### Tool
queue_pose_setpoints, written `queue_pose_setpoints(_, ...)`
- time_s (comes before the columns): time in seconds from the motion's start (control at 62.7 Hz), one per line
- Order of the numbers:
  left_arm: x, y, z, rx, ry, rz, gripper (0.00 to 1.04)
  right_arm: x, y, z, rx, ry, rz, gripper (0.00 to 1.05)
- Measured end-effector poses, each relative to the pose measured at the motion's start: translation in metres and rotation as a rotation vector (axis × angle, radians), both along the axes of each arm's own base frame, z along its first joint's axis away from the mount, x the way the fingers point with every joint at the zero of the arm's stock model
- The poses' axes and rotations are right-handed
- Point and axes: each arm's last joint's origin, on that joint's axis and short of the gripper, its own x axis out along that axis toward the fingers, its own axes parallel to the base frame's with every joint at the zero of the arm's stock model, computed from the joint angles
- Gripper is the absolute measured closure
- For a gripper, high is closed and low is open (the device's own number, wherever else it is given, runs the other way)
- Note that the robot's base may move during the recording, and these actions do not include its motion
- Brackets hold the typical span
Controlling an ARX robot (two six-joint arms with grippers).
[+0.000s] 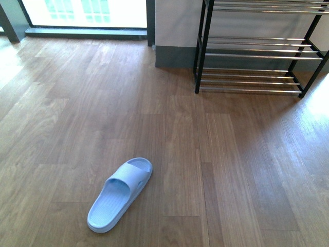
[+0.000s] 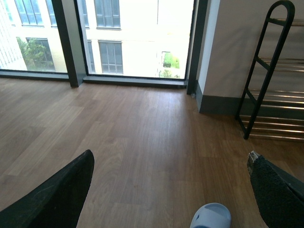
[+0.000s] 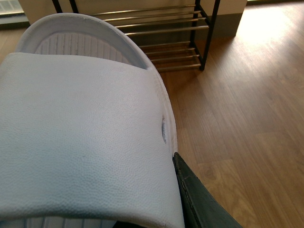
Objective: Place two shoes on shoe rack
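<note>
Light blue slide (image 1: 121,194) is lying on the wood floor (image 1: 231,170) at 7 o'clock in front view, toe pointing toward 1 o'clock. Left gripper (image 2: 170,159) is hovering over the floor, fingers (image 2: 57,194) spread wide, gripping nothing, that slide's toe peeking in between them. Right gripper (image 3: 190,194) is clamping the second slide (image 3: 85,142), lifted off the floor. Shoe rack (image 1: 254,56) is standing at 1 o'clock against the wall, neither slide touching it.

The left tool (image 2: 170,156) has two matte black tapered fingers (image 2: 57,197), one rough-textured; the right tool (image 3: 156,213) shows a scuffed black finger (image 3: 197,199).
</note>
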Motion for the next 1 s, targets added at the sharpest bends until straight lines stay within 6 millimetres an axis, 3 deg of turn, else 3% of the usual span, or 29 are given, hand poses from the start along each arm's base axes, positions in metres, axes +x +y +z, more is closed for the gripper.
queue_pose_setpoints(1.005, 0.0000, 0.0000, 0.0000, 0.000, 0.000, 0.000, 0.09, -0.0008, -0.0008, 0.0000, 0.000, 0.000, -0.005, 1.03)
